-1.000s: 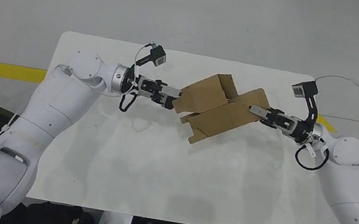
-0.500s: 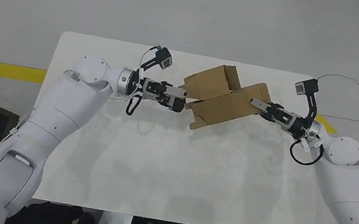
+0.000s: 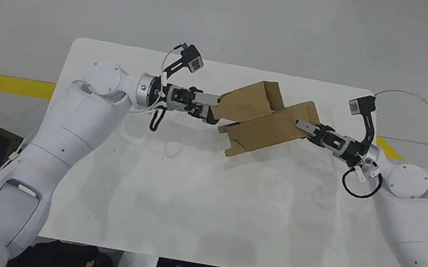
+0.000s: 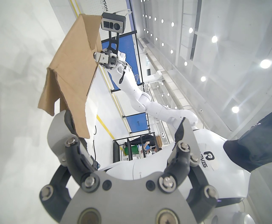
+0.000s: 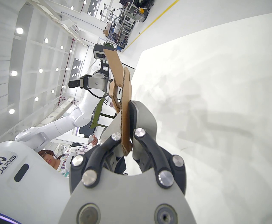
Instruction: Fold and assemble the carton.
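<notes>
Carton [image 3: 262, 120]: one, brown corrugated, partly folded with its flaps hanging loose. It is held over the far half of the white bench [image 3: 186, 205], spanning the gap between the two arms. I cannot tell whether anything is inside.

Grippers: two.
- Right gripper [image 3: 306, 128]: fingers closed narrow on the carton's right edge. The right wrist view shows the cardboard [image 5: 124, 101] clamped edge-on between the fingers of that gripper [image 5: 127, 114].
- Left gripper [image 3: 218, 117]: at the carton's left end. In the left wrist view its fingers are spread wide [image 4: 124, 123]. A flap corner of the carton [image 4: 72, 70] lies across one finger [image 4: 70, 127], and the other finger is well apart from it.
</notes>
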Available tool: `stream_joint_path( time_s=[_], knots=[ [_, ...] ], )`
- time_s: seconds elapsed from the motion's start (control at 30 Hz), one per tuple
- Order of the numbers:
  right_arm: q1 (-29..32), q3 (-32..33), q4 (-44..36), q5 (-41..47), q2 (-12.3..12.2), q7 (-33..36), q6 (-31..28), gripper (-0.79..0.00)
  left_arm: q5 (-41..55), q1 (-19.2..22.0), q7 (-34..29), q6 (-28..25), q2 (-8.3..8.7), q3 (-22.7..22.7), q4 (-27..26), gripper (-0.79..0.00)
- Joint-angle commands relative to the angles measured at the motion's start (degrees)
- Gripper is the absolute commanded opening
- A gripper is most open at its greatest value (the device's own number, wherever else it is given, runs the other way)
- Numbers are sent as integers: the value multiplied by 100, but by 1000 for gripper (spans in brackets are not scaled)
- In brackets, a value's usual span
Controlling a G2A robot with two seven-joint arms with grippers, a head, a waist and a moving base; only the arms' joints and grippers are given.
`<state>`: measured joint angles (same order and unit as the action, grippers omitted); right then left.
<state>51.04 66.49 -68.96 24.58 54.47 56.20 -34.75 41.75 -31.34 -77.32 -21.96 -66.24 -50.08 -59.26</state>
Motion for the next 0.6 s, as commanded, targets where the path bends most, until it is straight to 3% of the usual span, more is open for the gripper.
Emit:
stream_joint_path(
  time_s=[0.0,0.37,0.43,0.57],
  knots=[
    [5,1,-12,-7,6,-6,6,-785,103,-33,40,74,-19,-10,-9,0],
    [12,-4,-104,-5,44,0,11,-785,-56,-48,478,287,-143,82,53,0],
    [12,0,-101,-2,49,10,9,-785,-148,-37,533,310,-151,76,81,-99],
    [18,16,-87,-8,58,6,3,-785,-316,-47,596,380,-155,54,118,-209]
  ],
)
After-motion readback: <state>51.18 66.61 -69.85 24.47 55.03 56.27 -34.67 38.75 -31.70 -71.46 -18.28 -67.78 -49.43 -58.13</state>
